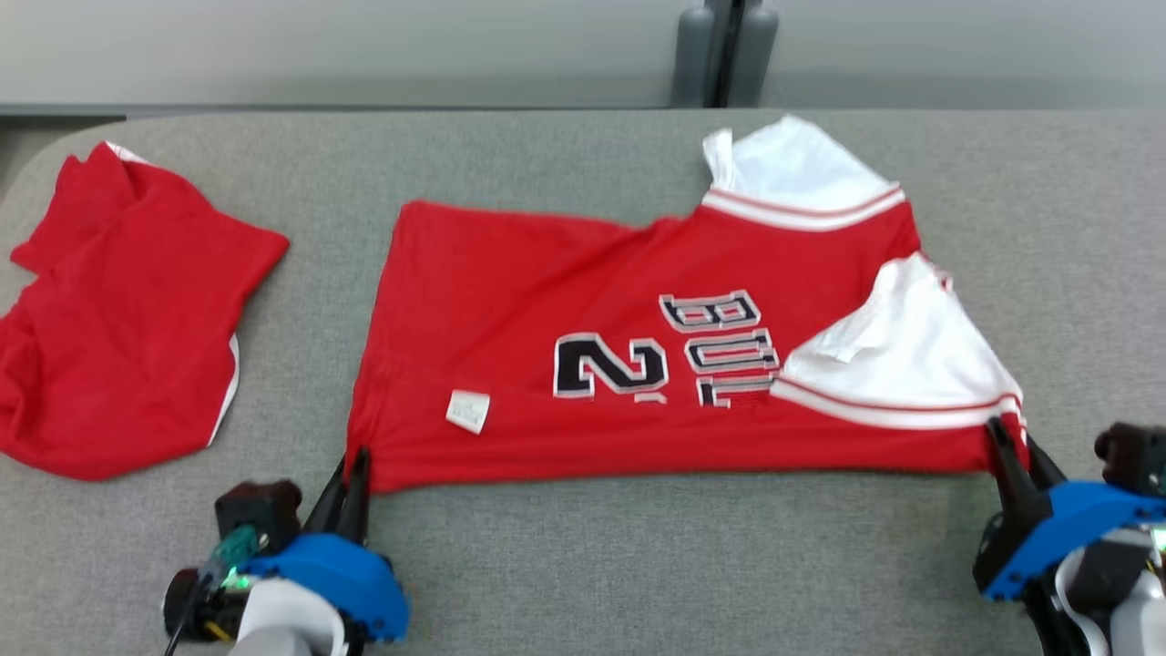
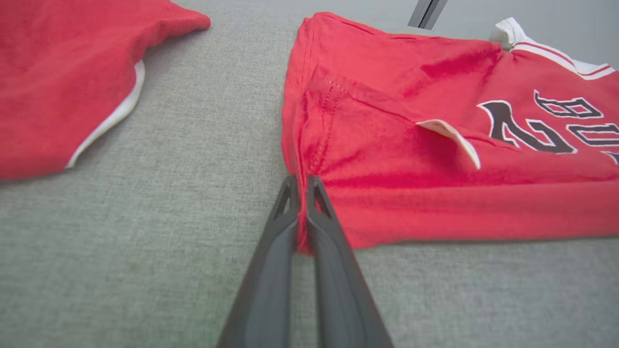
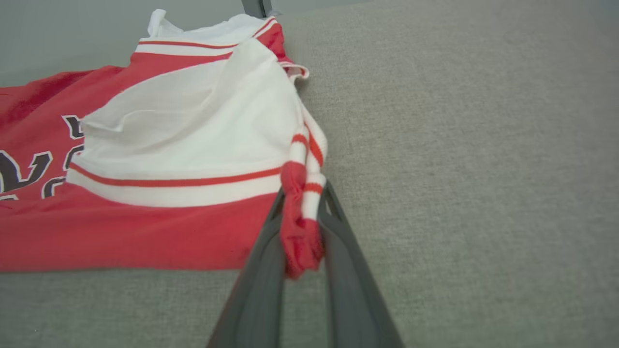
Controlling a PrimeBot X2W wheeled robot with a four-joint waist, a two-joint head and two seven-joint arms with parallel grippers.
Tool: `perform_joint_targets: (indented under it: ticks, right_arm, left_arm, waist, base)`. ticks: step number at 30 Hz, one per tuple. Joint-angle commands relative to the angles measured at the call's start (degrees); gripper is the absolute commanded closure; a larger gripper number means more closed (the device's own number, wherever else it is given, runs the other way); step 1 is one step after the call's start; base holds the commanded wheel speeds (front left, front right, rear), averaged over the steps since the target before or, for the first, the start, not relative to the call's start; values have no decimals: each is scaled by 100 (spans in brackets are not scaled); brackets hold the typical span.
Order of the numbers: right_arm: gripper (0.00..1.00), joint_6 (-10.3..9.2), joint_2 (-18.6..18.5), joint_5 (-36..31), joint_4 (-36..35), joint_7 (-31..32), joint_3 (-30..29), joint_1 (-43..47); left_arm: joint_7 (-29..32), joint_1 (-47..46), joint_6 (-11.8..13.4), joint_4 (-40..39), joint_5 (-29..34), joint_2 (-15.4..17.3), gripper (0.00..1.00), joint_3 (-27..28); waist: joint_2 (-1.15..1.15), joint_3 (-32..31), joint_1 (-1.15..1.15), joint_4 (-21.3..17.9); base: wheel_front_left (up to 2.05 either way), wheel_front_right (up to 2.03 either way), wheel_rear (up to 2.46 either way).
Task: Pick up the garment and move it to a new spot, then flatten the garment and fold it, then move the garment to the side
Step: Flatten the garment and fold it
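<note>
I record the red jersey (image 1: 583, 364) lying spread across the middle of the grey table (image 1: 638, 565) in the head view. Its number and lettering face up, and its white-trimmed shoulders point toward the right of the frame. My left gripper (image 1: 353, 460) sits at the jersey's lower left corner, its fingers closed almost together on the hem. The left wrist view confirms red cloth pinched between them. My right gripper (image 1: 1009, 442) sits at the lower right corner, clamped narrowly on a bunched fold of red-and-white striped trim. I cannot tell whether either grip takes one layer or both. A white label (image 1: 467, 410) lies on the cloth near the left grip. A second red garment (image 1: 118, 310) lies apart at the frame's left.
</note>
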Motion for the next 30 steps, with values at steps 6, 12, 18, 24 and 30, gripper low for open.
perform_joint_targets:
  ticks: [6, 12, 18, 24, 30]
  right_arm:
    - [100, -6, -35, 225, -599, 317, -207, 710]
    - [0, -6, -34, 488, -640, 640, -296, 1099]
    - [0, 0, -27, 344, -967, 684, -156, 863]
    - [0, 0, -168, -75, -1523, 1221, 334, -200]
    - [0, 0, -599, 211, -944, 1909, 1172, -1872]
  left_arm:
    - [538, 848, 413, -851, -79, 401, 100, 2]
    - [905, 1387, 596, -1456, -201, 488, 57, -126]
    - [1070, 1195, 625, -1835, -145, 567, 0, -139]
    - [1480, 322, 439, -2153, -39, 870, 0, -59]
    - [2447, -1111, -184, -1800, -206, 1211, 0, -48]
  waist:
    - [0, -251, 0, -118]
    - [0, -244, 0, -21]
    - [0, -175, 0, 10]
    - [0, 59, 0, -143]
    - [0, 485, 0, -378]
  base:
    - [0, 0, 0]
    - [0, 0, 0]
    - [0, 0, 0]
    - [0, 0, 0]
    - [0, 0, 0]
